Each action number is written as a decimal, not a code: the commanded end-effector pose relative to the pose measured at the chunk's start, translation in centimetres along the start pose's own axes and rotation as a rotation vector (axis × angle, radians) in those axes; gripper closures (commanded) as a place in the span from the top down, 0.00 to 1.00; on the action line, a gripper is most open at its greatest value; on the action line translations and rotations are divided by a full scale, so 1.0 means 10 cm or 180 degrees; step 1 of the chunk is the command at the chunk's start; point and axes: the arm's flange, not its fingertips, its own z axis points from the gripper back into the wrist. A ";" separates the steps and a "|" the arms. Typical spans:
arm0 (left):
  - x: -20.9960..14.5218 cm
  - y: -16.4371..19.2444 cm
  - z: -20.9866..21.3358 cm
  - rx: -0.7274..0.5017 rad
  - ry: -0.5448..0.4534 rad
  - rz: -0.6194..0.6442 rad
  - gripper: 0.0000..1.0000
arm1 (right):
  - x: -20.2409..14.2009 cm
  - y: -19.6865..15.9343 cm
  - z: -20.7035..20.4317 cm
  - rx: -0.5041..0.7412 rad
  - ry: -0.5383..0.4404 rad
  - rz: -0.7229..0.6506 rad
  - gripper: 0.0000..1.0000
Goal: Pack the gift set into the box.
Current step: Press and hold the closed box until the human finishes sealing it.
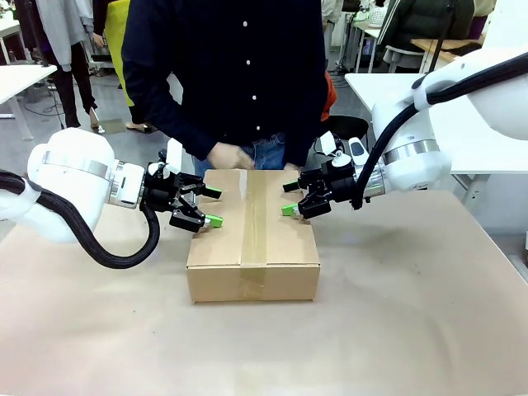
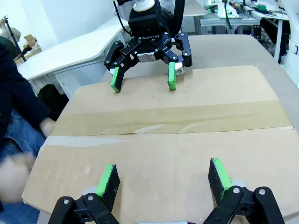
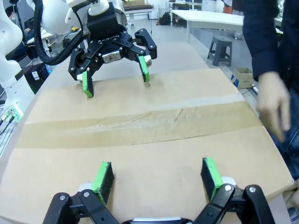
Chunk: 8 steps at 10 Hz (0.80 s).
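On the brown surface (image 1: 396,330), centre: box (image 1: 252,247), flaps shut, taped lengthwise w/ tape strip (image 1: 254,223). L pincer (image 1: 206,206) at box's left edge, jaws spread, empty; R pincer (image 1: 290,198) at right edge, likewise spread, empty. Both face each other across lid. Far side: person's hand (image 1: 229,157) at box's rear edge.
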 end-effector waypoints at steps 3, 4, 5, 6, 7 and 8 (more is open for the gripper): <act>0.15 -0.14 0.57 -0.0017 -0.0628 -0.0124 1.00 | 0.19 0.17 0.40 0.0171 -0.0357 0.0212 1.00; 0.13 -0.24 0.95 0.0155 -0.1006 -0.0127 1.00 | 0.22 0.30 0.71 0.0195 -0.0645 0.0294 1.00; 0.00 -0.35 1.37 0.0376 -0.1392 -0.0074 1.00 | 0.19 0.47 1.11 0.0195 -0.1064 0.0428 1.00; -0.21 -0.43 1.67 0.0745 -0.1555 0.0046 1.00 | 0.06 0.60 1.48 -0.0161 -0.1289 0.0468 1.00; -0.45 -0.52 1.90 0.0921 -0.1811 0.0144 1.00 | -0.13 0.76 1.83 -0.0489 -0.1588 0.0530 1.00; -0.67 -0.60 2.05 0.1146 -0.2104 0.0255 1.00 | -0.32 0.90 2.07 -0.0746 -0.1860 0.0551 1.00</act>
